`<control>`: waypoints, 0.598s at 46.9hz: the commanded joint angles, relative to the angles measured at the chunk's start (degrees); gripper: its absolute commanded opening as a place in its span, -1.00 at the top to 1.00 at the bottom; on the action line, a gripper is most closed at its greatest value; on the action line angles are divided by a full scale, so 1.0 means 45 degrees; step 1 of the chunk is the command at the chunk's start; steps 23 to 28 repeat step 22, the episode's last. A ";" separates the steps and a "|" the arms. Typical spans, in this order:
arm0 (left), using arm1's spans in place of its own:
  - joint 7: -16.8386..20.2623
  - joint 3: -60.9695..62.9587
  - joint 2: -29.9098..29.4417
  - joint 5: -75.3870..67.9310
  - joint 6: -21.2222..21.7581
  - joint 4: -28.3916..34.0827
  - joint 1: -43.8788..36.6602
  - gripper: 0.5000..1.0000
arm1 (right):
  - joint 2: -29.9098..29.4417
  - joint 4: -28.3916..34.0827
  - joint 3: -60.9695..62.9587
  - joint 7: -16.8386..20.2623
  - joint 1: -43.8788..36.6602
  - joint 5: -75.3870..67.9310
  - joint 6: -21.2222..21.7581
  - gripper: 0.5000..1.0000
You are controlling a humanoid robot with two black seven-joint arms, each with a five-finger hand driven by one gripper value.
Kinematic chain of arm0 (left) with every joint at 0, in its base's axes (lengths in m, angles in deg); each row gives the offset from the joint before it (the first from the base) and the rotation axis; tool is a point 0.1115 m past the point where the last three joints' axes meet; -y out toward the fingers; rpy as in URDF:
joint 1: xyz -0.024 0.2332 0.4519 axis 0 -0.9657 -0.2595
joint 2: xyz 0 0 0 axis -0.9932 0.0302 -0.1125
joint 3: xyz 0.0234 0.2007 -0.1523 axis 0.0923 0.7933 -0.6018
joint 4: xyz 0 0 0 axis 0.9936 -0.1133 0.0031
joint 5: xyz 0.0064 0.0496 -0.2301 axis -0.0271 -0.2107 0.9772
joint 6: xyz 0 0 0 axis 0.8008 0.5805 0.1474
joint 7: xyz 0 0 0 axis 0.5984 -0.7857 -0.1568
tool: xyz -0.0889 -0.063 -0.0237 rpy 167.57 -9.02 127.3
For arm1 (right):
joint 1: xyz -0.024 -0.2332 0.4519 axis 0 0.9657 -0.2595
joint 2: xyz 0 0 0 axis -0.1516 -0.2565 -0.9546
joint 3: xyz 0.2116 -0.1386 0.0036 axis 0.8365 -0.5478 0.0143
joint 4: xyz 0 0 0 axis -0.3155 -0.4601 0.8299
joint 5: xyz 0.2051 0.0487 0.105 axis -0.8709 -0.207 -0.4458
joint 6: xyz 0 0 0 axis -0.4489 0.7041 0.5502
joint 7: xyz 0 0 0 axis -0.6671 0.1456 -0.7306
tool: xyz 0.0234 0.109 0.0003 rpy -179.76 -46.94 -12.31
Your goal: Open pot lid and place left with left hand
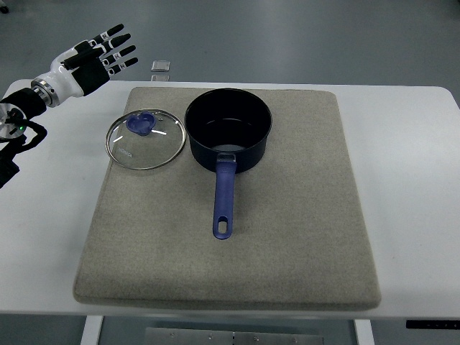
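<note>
**On the bench: one pot, one lid, one mat**

Across the white bench [410, 180] we record a grey felt-like mat [287, 244] that covers most of the top and carries both items.

Item 1, pot [228, 129]: dark blue saucepan, round, uncovered, standing upright on the far middle of the mat. We see nothing inside it but its dark floor and a pale glint of light. Its blue handle [224, 198] runs straight toward the near edge and ends in a hanging slot.

Item 2, lid [146, 139]: clear glass disc with a metal rim and a blue knob at the centre, lying flat on the mat just to the left of the pot, knob up. Its rim sits very close to the pot wall; we cannot tell whether they touch. It lies near the mat's left edge.

Item 3, left robot hand [100, 56]: black and white, raised beyond the far left corner of the mat, fingers spread and holding nothing, well apart from the lid.

Open room: the near half and whole right side of the mat are bare, as are the bench margins at left and right. A small grey object [161, 66] lies beyond the bench's far edge.
</note>
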 commanded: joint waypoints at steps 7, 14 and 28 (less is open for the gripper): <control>0.0000 0.0023 0.0003 -0.0021 -0.0002 -0.0003 0.0000 -0.97 | 0.0000 0.0001 0.0070 -0.0001 0.0000 -0.0038 0.0003 -0.67; 0.0000 0.0023 0.0003 -0.0021 -0.0002 -0.0003 0.0020 -0.97 | 0.0000 0.0098 0.0050 -0.0001 0.0019 -0.0018 0.0023 -0.67; 0.0000 0.0023 0.0003 -0.0021 -0.0002 0.0017 0.0039 -0.97 | 0.0000 0.0196 0.0070 -0.0001 0.0019 -0.0018 0.0023 -0.67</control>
